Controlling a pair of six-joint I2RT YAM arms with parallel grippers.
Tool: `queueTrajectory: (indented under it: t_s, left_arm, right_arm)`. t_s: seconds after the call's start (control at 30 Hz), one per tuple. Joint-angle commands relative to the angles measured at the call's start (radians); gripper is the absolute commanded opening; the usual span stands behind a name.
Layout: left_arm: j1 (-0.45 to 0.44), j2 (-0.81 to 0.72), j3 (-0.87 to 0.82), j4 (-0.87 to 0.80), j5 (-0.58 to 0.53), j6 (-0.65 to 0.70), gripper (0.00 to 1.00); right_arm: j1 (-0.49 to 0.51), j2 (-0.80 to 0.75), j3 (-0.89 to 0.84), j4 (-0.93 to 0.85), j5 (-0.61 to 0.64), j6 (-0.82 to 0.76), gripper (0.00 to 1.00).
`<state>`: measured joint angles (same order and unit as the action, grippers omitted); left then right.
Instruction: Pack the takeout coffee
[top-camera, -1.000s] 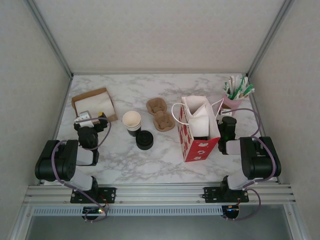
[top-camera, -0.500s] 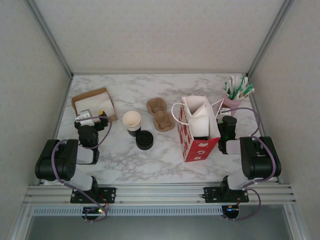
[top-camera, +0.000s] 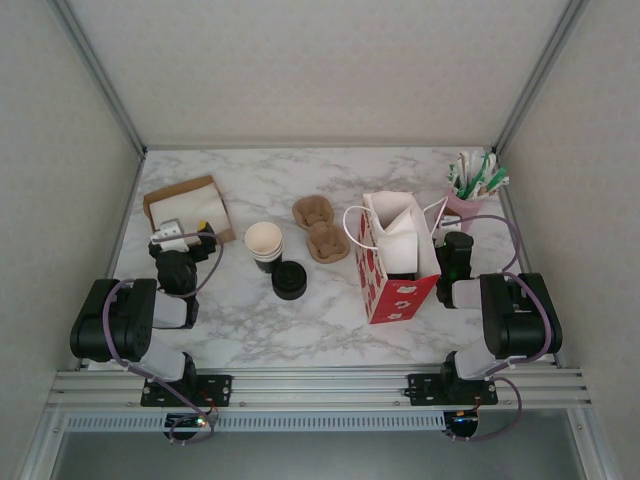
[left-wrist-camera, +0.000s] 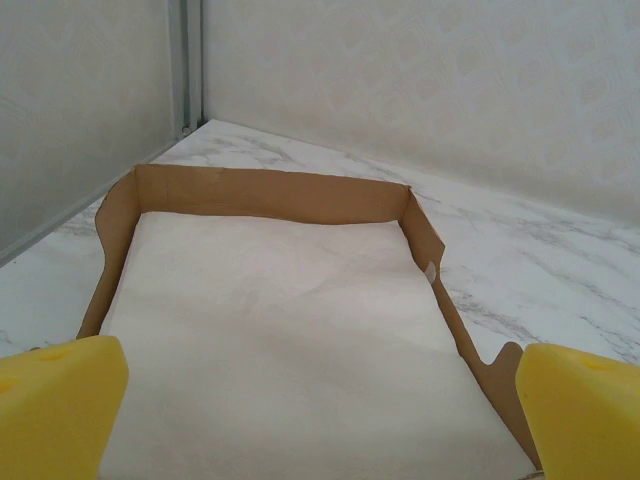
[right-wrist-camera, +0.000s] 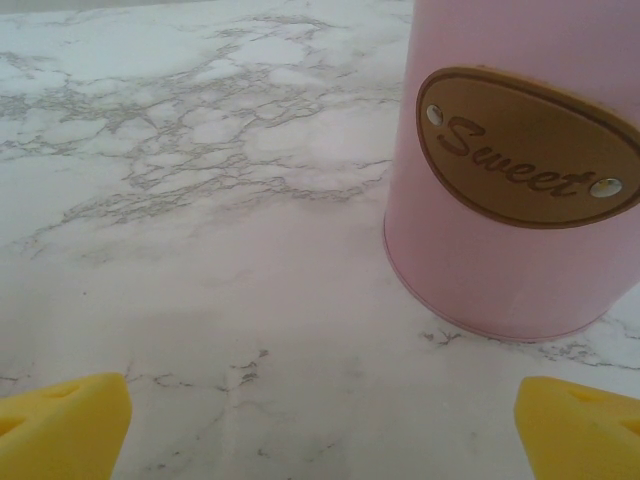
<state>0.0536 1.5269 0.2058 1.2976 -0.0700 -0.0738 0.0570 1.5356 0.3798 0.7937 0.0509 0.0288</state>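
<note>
The takeout coffee (top-camera: 289, 281), a squat dark paper cup capped with a round black plastic lid, stands upright on the glossy white marble-patterned table (top-camera: 250, 330), near the middle and toward 8 o'clock from its centre. Just beside it at 11 o'clock is a stack of cups (top-camera: 264, 243) with cream insides and no lids. At 1 o'clock from the coffee lie rounded brown moulded-pulp carriers (top-camera: 327, 241) with a matte, fibrous look. At 3 o'clock, apart from the coffee, a red paper bag (top-camera: 395, 290) stands upright with its mouth open, showing a white lining and thin white cord handles. The left gripper (top-camera: 185, 235) sits at the table's 9 o'clock side with its jaws spread wide and nothing between them. From its wrist camera, the blunt yellow fingertips (left-wrist-camera: 60, 400) frame a shallow brown cardboard tray (left-wrist-camera: 270, 192) with bent, uneven walls, lined with a smooth white paper sheet (left-wrist-camera: 290, 330). The right gripper (top-camera: 447, 228), at 3 o'clock beside the bag, is likewise spread wide and empty. Its yellow fingertips (right-wrist-camera: 60, 420) rest low over the marble, facing a smooth cylindrical pink tin (right-wrist-camera: 470, 270) with an oval tan label (right-wrist-camera: 528, 148) reading "Sweet". The tin holds slim green and white packets (top-camera: 478, 175).
</note>
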Motion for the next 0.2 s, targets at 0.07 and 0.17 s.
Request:
queueTrajectory:
  t_s: [0.07, 0.17]
  left_arm:
    - [-0.009, 0.011, 0.016, 0.004, 0.008, 0.016, 0.99]
    - [-0.009, 0.011, 0.015, 0.004, 0.009, 0.015, 0.99]
  right_arm:
    - [0.004, 0.003, 0.021, 0.019, -0.005, -0.016, 0.99]
    - [0.006, 0.003, 0.019, 0.02, -0.004, -0.016, 0.99]
